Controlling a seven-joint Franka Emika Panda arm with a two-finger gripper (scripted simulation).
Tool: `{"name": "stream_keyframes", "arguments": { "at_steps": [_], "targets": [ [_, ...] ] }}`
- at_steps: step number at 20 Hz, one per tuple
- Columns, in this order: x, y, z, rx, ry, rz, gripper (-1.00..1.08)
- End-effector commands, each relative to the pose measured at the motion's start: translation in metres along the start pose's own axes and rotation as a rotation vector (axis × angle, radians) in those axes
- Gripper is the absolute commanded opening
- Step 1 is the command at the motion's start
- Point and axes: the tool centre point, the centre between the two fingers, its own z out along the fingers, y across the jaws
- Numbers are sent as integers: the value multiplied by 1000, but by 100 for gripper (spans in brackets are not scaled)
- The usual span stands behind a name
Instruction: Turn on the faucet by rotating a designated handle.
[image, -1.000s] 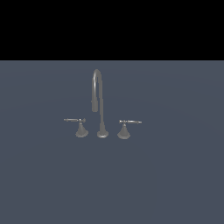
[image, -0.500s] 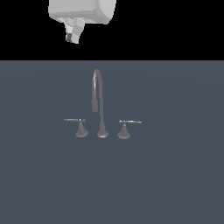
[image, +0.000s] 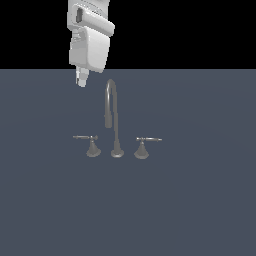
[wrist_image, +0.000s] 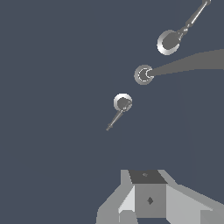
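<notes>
The faucet (image: 116, 125) is a small grey set with a tall gooseneck spout and two lever handles on cone bases, standing on the flat grey-blue surface. The handle (image: 88, 139) is the one at the exterior view's left, on the side of the spout's drooping tip, with its lever pointing outward. In the wrist view the faucet (wrist_image: 144, 75) and the handle (wrist_image: 120, 108) are seen from above. My gripper (image: 81, 80) hangs high above and in front of the handle, well apart from it. Its fingers (wrist_image: 148, 186) look closed together and hold nothing.
The twin right-hand lever handle (image: 145, 143) stands on the other side of the spout; it also shows in the wrist view (wrist_image: 174, 36). The grey-blue surface (image: 200, 200) spreads flat all around the faucet.
My arm has come down into the exterior view from the top, toward the faucet's left side. Earlier it was out of view. The faucet has not moved.
</notes>
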Motion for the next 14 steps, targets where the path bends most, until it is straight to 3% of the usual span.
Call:
{"name": "stream_keyframes", "arguments": {
  "at_steps": [1,14],
  "targets": [
    [5,-10,22,-5,12,77,-100],
    [33,-41,132,-10,151,443,-100]
  ]
}}
